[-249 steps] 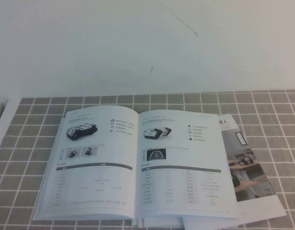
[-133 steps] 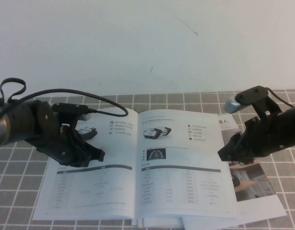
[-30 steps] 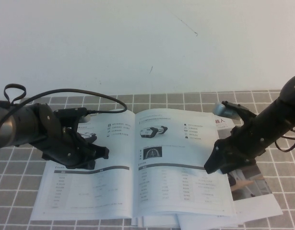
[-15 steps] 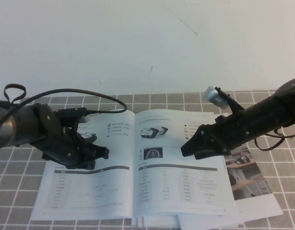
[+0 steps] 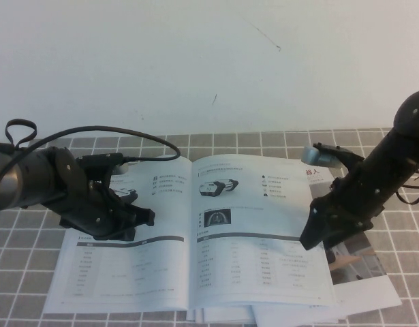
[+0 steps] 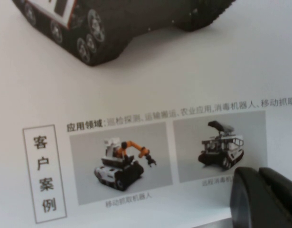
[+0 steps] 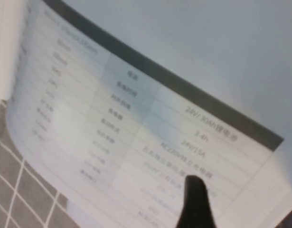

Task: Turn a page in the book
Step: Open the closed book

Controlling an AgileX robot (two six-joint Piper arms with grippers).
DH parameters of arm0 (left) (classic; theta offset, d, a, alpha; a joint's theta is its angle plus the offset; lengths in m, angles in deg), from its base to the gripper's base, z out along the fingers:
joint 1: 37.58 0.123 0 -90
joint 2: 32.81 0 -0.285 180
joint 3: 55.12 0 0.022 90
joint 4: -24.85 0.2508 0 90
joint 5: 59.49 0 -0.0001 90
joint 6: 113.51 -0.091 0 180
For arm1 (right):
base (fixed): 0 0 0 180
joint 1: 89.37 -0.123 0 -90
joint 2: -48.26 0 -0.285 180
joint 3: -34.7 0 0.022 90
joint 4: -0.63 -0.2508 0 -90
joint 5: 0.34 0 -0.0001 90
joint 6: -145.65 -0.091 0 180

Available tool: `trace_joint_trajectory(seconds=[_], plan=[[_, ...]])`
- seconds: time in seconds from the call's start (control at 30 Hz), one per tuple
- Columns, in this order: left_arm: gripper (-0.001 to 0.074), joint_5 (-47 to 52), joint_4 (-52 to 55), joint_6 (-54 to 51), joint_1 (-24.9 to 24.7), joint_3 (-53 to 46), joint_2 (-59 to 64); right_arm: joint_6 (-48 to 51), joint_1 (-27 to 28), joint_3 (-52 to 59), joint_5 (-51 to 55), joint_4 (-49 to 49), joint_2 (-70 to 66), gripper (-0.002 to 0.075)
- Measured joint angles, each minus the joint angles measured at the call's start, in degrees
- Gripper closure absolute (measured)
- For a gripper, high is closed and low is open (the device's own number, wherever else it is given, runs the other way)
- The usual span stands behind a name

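The book [image 5: 250, 238] lies open and flat on the tiled table. My left gripper [image 5: 144, 218] rests on the left page beside the small vehicle photos. In the left wrist view its fingers [image 6: 257, 178] are together on the sheet [image 6: 160, 80]. My right gripper [image 5: 310, 238] sits low at the outer edge of the right page [image 5: 264, 266]. In the right wrist view one dark fingertip [image 7: 195, 190] lies over that page's table [image 7: 150, 95], and the other shows far off in the picture's corner. The jaws stand apart. I cannot tell whether the page edge lies between them.
A brochure [image 5: 352, 259] with a colour room photo and red characters lies under the book's right side, with loose white sheets below it. The grey tiled table [image 5: 415, 191] meets a white wall behind. A black cable [image 5: 93, 133] loops from my left arm.
My right gripper has swung back from the middle of the right page to its outer edge and dropped lower. My left gripper and the book have not moved.
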State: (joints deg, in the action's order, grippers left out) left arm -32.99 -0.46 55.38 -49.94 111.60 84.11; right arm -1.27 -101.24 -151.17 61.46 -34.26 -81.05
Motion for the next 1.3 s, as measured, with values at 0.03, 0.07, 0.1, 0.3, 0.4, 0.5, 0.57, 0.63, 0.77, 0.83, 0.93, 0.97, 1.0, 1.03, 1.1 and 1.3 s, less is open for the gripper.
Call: trace_joint_trajectory(seconds=[0.03, 0.07, 0.1, 0.3, 0.4, 0.5, 0.57, 0.63, 0.77, 0.83, 0.93, 0.97, 1.0, 1.03, 1.1, 1.3], plan=[[0.0739, 0.00, 0.00, 0.00, 0.00, 0.00, 0.00, -0.30, -0.04, 0.12, -0.71, 0.13, 0.00, 0.0266], [0.0739, 0.00, 0.00, 0.00, 0.00, 0.00, 0.00, -0.43, -0.14, 0.20, -1.42, 0.13, -0.11, 0.0266], [0.0739, 0.00, 0.00, 0.00, 0.00, 0.00, 0.00, -0.54, -0.18, 0.20, -2.06, 0.13, -0.11, 0.0266], [0.0739, 0.00, 0.00, -0.49, 0.00, 0.00, 0.09, -0.54, -0.86, 0.20, -3.71, -0.10, -0.36, 0.0266], [0.0739, 0.10, -0.11, -0.49, 0.00, 0.00, 0.09, -0.54, -1.00, 0.20, -3.96, -0.10, -1.06, 0.0266], [0.0739, 0.10, -0.38, -0.27, 0.00, 0.00, 0.09, -0.54, -1.00, 0.08, -3.96, -0.92, -1.48, 0.0266], [0.0739, 0.10, -0.63, -0.19, 0.00, 0.00, 0.09, -0.34, -0.89, 0.08, -3.96, -2.39, -1.83, 0.0266], [0.0739, 0.10, -0.74, -0.19, 0.00, 0.00, 0.09, 1.16, -0.80, 0.08, -3.96, -5.59, -2.30, 0.0266], [0.0739, 0.10, -0.85, -0.19, 0.00, 0.00, 0.09, 5.82, -0.85, 0.08, -4.18, -14.96, -3.36, 0.0266], [0.0739, 0.10, -0.93, -0.19, 0.00, 0.00, 0.09, 7.90, -0.96, 0.18, -4.18, -18.55, -3.75, 0.0266], [0.0739, 0.10, -0.93, -0.19, 0.00, 0.00, 0.09, 10.21, -1.04, 0.18, -3.80, -23.09, -3.83, 0.0266], [0.0739, 0.10, -0.93, -0.19, 0.00, 0.00, 0.09, 10.66, -1.04, 0.18, -3.69, -24.10, -3.83, 0.0266], [0.0739, 0.10, -0.93, -0.19, 0.00, 0.00, 0.09, 11.03, -1.04, 0.18, -3.58, -24.77, -3.83, 0.0266], [0.0739, 0.10, -0.93, -0.19, 0.00, 0.00, 0.09, 11.28, -1.09, 0.18, -3.58, -25.11, -3.83, 0.0266], [0.0739, 0.10, -0.93, -0.19, 0.00, 0.00, 0.09, 11.64, -1.09, 0.18, -3.48, -25.51, -3.83, 0.0266], [0.0739, 0.21, -1.18, -0.19, 0.00, 0.00, 0.09, 11.99, -1.17, 0.18, -2.47, -26.05, -3.43, 0.0266]])
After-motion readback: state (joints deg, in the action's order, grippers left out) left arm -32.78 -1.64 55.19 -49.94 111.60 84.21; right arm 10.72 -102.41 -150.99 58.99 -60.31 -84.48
